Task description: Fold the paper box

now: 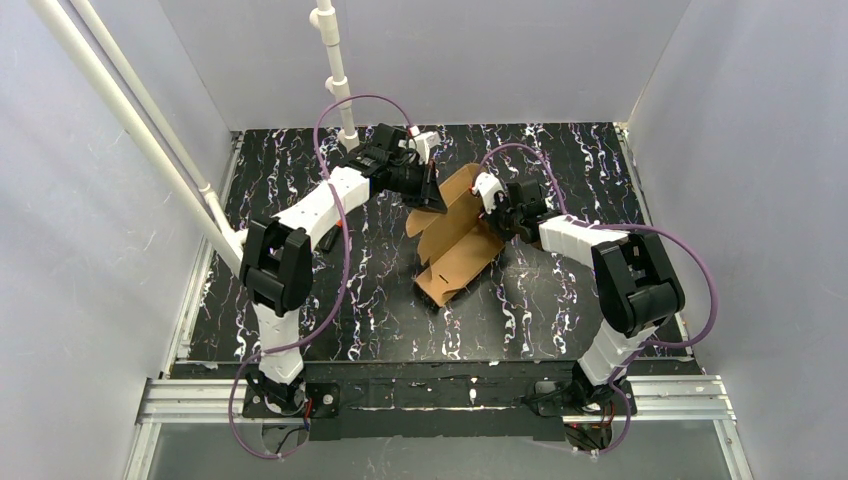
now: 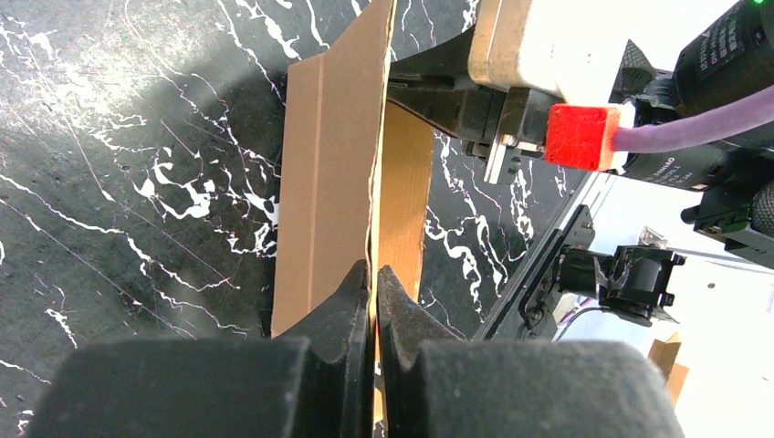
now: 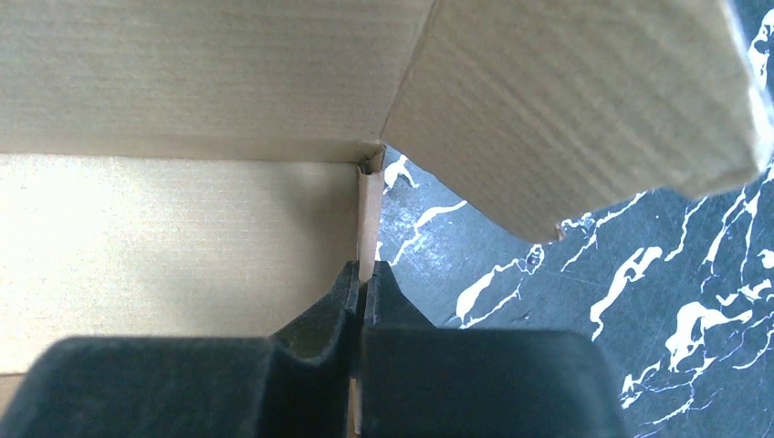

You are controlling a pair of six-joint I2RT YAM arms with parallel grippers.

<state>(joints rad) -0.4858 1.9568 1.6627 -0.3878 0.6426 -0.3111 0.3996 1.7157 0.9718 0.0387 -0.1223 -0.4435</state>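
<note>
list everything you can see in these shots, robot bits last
paper box: one, brown cardboard, partly folded, mid-table between the grippers
table: one, black with white marbling, under everything
walls: three, pale grey, left, back and right
white pipes: about three, white, one at back centre, the rest slanting at left
rail: one, silver, near edge
cables: two, purple, one looped along each arm
left arm: one, white and black, reaching in from the left
right arm: one, white and black, reaching in from the right
left gripper: one, black, shut on a raised panel's edge
right gripper: one, black, shut on a box corner edge
</note>
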